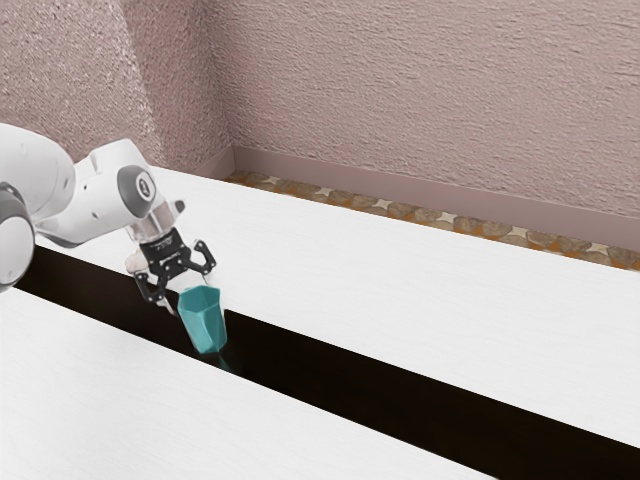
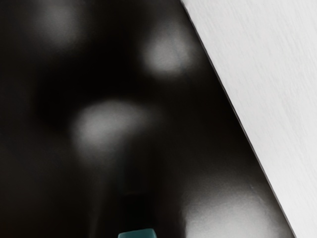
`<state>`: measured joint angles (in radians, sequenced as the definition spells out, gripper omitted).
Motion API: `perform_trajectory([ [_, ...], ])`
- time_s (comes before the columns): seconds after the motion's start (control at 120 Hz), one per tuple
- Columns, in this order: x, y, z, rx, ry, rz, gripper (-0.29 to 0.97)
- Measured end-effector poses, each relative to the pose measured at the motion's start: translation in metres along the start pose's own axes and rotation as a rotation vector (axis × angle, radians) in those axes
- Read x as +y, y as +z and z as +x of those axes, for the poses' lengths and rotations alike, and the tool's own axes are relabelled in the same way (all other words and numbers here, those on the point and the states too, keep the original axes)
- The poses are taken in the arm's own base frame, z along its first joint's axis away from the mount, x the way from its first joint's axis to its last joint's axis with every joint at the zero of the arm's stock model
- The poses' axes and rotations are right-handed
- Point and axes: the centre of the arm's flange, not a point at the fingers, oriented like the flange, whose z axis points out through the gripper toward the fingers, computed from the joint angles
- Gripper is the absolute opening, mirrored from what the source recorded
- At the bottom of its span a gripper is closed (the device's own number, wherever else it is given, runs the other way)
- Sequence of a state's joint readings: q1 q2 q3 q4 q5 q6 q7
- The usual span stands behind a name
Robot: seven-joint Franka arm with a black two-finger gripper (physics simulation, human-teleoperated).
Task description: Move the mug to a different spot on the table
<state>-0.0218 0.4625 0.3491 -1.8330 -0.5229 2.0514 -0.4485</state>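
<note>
- The room has a bumpy pink wall (image 1: 400, 80) at the back. In front of it is a wide white table top (image 1: 450, 290).
- A long, shiny black strip (image 1: 400, 395) runs across the table between the white parts.
- The small blue-green mug with flat sides (image 1: 205, 322) stands on this black strip, near the exterior view's left. It leans a little. It is wider at the top than at the bottom.
- The white robot arm (image 1: 90, 195) reaches down to it from the exterior view's left.
- The black claw (image 1: 185, 285) hangs right over the top of the mug. Its two fingers are spread wide, and they do not look like they are pinching anything. I cannot tell if one finger touches the rim.
- In the wrist view, a bit of the mug (image 2: 136, 233) peeks out just under the hand. The black strip (image 2: 99, 148) is all around it and the white table top (image 2: 267, 74) is off to one side.
- I think the mug is light and hard, so it will not squish.
- It looks smooth, so it may slip or tip if squeezed crookedly.
- I cannot see a handle.
- A good place to hold it is on two flat sides across from each other, close below the rim.
</note>
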Motion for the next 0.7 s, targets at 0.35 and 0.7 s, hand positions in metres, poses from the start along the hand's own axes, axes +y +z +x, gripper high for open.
perform_trajectory([
  [0.35, 0.009, -0.075, -0.027, 0.142, 0.143, 0.003, 0.67],
  [0.7, 0.065, -0.197, -0.130, 0.342, 0.580, 0.117, 0.68],
])
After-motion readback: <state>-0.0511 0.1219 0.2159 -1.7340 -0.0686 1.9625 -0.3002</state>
